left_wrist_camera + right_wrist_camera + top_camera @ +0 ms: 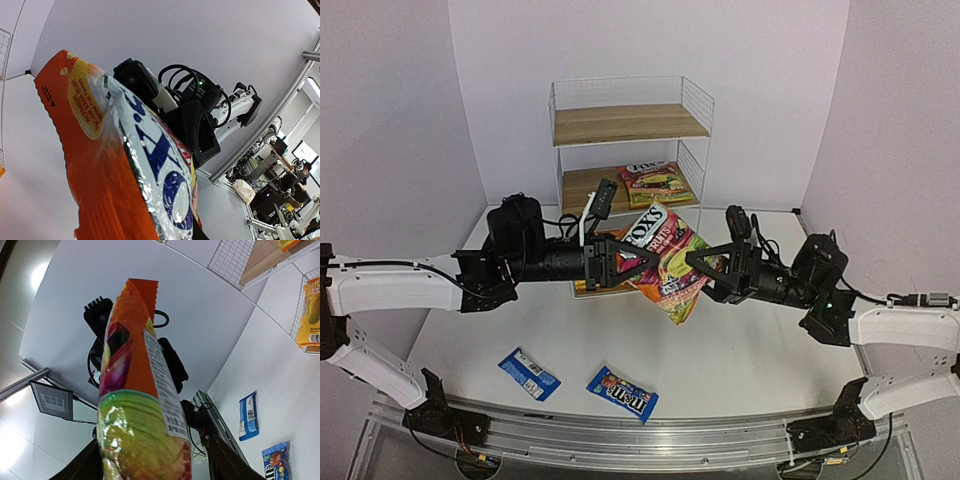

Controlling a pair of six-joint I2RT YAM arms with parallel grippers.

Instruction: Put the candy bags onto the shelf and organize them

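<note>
Handover, we judge: our left pincer [642,262] clamps the red-pink bag [666,252] from nine o'clock, midair; right pincer [697,268] straddles it at three, jaws apart. Next needs its clamp, shelf [630,125] at twelve.

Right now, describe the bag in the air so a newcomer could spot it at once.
Start at the white wire shelf. Just in front of it, one orange-and-green candy bag with a white logo hangs in mid-air. It is the only bag not resting on anything.
</note>
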